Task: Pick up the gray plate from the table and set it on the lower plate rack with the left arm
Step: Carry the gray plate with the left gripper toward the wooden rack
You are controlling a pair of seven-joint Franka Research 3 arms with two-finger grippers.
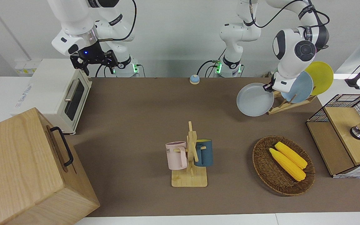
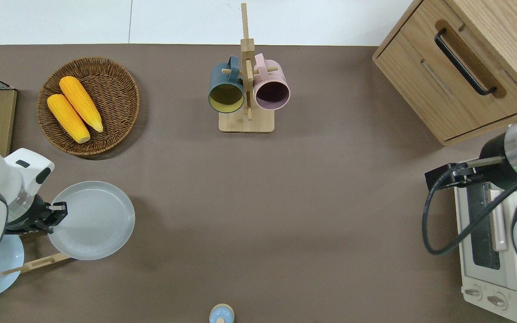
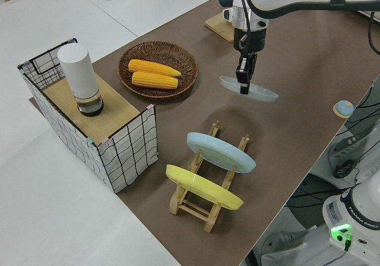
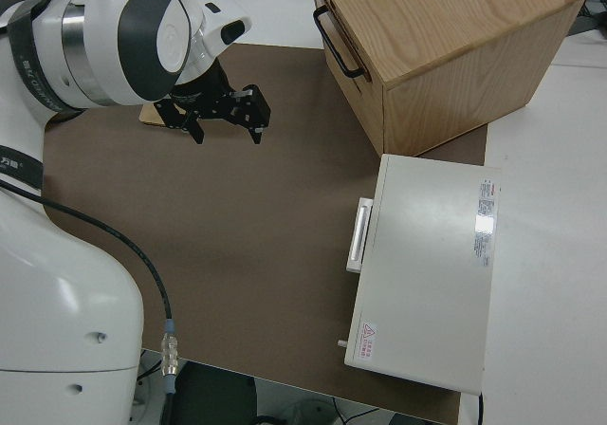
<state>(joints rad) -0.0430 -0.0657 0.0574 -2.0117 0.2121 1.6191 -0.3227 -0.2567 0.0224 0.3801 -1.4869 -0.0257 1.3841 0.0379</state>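
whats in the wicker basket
Two yellow corn cobs lie side by side in the wicker basket. Bare weave shows around them; the weave directly under the cobs is covered.

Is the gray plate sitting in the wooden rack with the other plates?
No, the left gripper holds the gray plate up in the air, away from the rack.

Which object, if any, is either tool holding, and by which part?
The left tool holds the gray plate by its rim, lifted off the table. The right arm is parked, holding nothing.
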